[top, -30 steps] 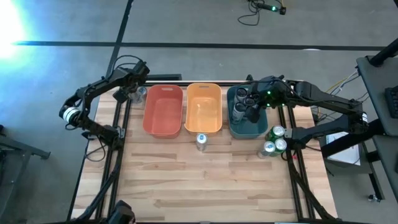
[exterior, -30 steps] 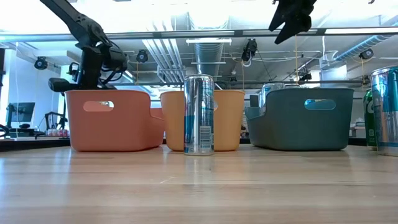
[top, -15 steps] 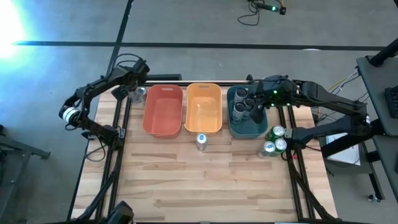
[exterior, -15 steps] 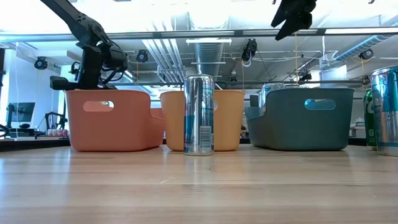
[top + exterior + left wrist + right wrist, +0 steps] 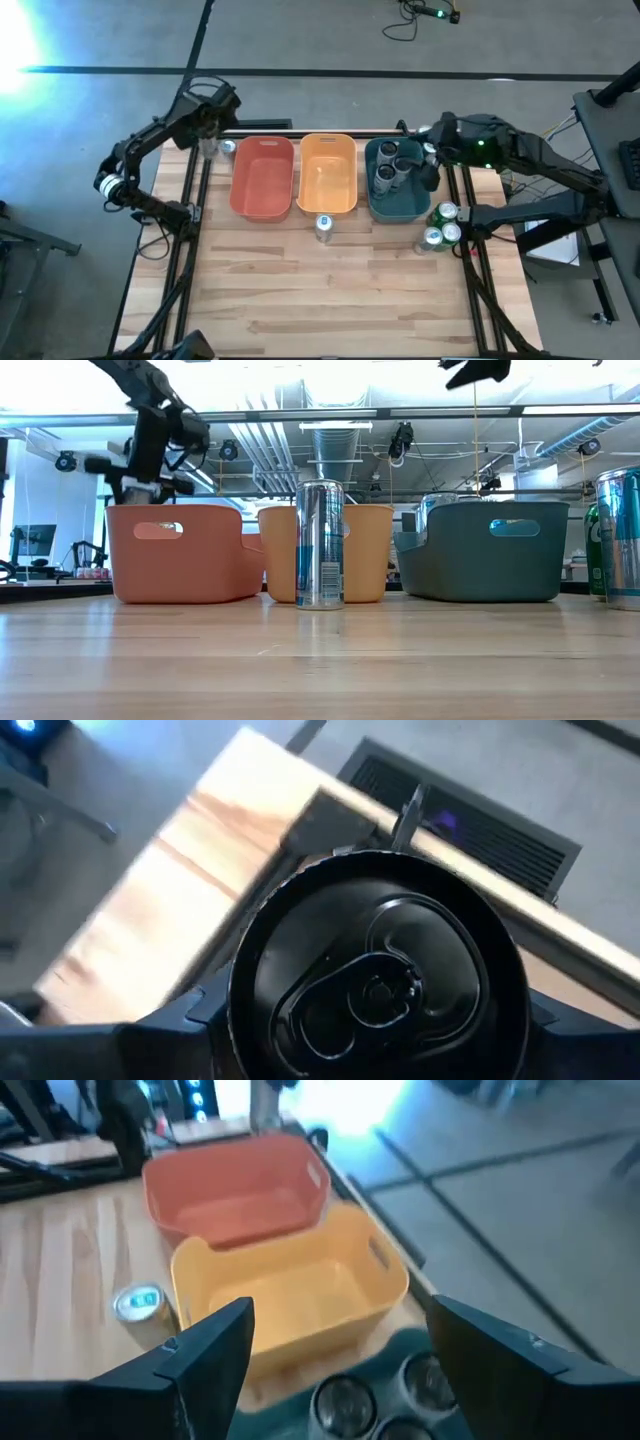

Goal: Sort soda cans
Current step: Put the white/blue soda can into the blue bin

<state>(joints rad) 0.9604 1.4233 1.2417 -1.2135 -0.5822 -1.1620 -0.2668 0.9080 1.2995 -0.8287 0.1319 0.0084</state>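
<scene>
Two grippers sit over the far edge of the table in the high view. The left gripper (image 5: 206,135) hangs past the far left corner, with the red bin (image 5: 240,190) at about 4 o'clock from it and a stray can (image 5: 228,148) just beside that bin's far corner. The right gripper (image 5: 431,172) hovers over the right rim of the teal bin (image 5: 400,208), which holds several upright dark grey cans (image 5: 385,178). Two green cans (image 5: 442,226) and one blue-and-silver can stand clustered at 6 o'clock from it, near the right arm and well apart from the left. One blue-and-silver can (image 5: 323,226) stands alone at 6 o'clock of the orange bin (image 5: 328,205), roughly between the arms.

Level with the table top, that lone can (image 5: 320,544) stands upright, long axis vertical, in front of the orange bin (image 5: 368,555). Both grippers ride well above the bin rims, the left (image 5: 142,472) beyond the red bin (image 5: 180,555), the right (image 5: 478,370) above the teal one (image 5: 490,555).

From the left wrist, a dark can top (image 5: 375,990) fills the gap between the fingers (image 5: 205,1012); the jaws appear closed on it, axis pointing at the camera, though the contact itself is hidden.

From the right wrist, the fingers (image 5: 215,1345) are spread wide and empty, teal-bin cans (image 5: 340,1402) directly below.
</scene>
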